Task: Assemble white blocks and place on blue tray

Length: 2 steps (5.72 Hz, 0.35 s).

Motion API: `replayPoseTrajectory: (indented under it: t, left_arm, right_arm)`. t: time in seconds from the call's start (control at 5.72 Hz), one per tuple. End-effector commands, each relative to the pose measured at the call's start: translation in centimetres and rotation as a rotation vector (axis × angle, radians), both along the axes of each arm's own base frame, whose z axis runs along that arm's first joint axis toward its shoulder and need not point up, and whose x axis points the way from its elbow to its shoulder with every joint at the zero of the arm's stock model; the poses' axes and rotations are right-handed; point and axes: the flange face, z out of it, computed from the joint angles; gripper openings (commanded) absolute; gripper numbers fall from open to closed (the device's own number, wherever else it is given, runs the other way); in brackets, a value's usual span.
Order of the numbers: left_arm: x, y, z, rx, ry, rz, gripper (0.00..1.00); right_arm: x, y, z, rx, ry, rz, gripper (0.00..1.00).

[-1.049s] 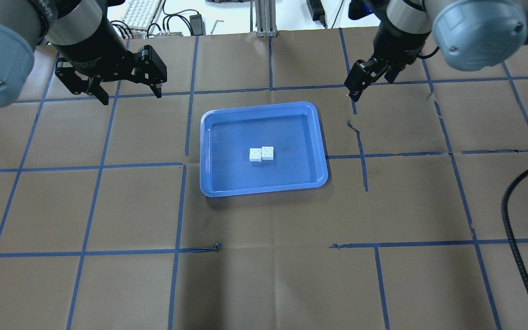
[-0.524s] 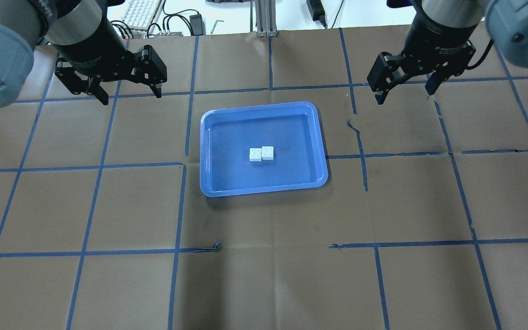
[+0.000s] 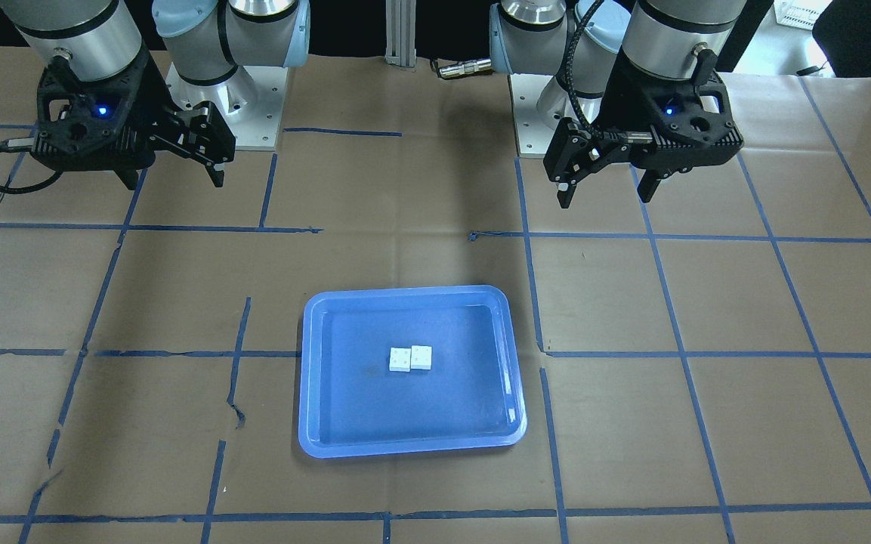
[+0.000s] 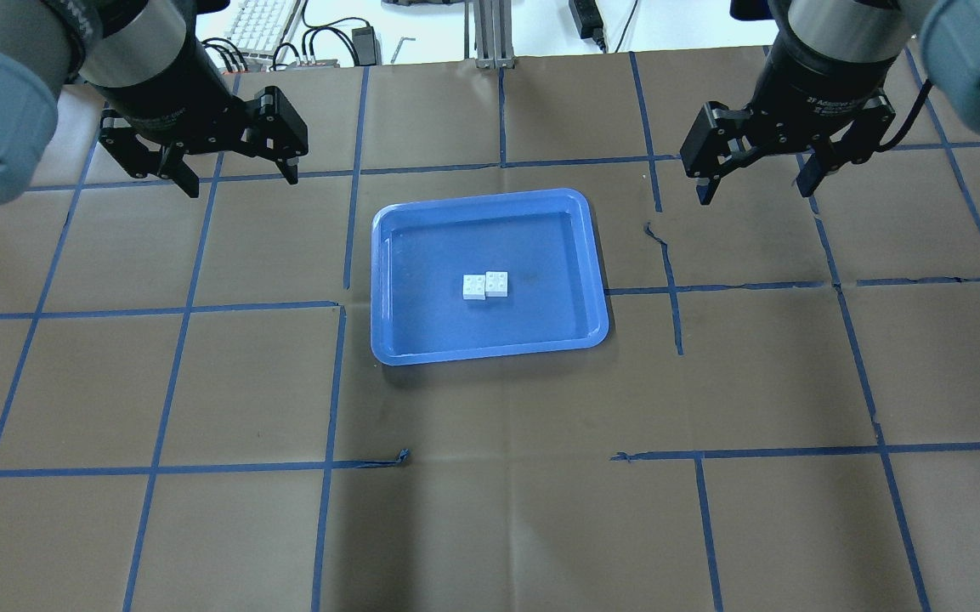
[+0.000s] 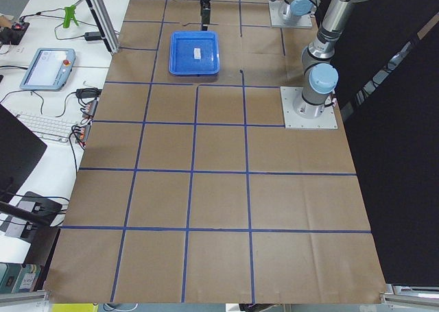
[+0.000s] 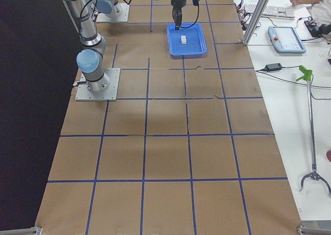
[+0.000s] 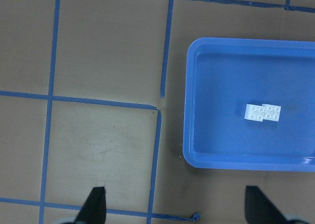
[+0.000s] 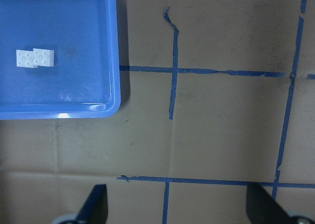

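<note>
White blocks (image 4: 485, 286) touching, mid blue tray (image 4: 447, 327) — studs up

blue tray (image 7: 189, 150): right side cut by left wrist view's edge
white blocks (image 5: 197, 52): too small in exterior left view to separate
left gripper (image 7: 175, 188): finger bases cut off below

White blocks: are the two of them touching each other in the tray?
Touching. The left wrist view shows the white blocks pressed together, slightly offset, with no strip of the blue tray showing between them; the overhead view agrees.
</note>
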Motion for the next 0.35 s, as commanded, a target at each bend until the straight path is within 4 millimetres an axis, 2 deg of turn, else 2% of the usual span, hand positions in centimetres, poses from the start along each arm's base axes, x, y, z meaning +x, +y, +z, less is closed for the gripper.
replayPoseTrajectory:
  t: [0.0,0.17]
  left_arm:
    - [0.00,0.07,0.00,0.000,0.000,0.000,0.99]
    - [0.00,0.07,0.00,0.000,0.000,0.000,1.00]
  right_arm:
    - [-0.03,-0.05,-0.18,0.003,-0.001,0.000,1.00]
    - [-0.03,-0.03,-0.33,0.006,-0.001,0.000,1.00]
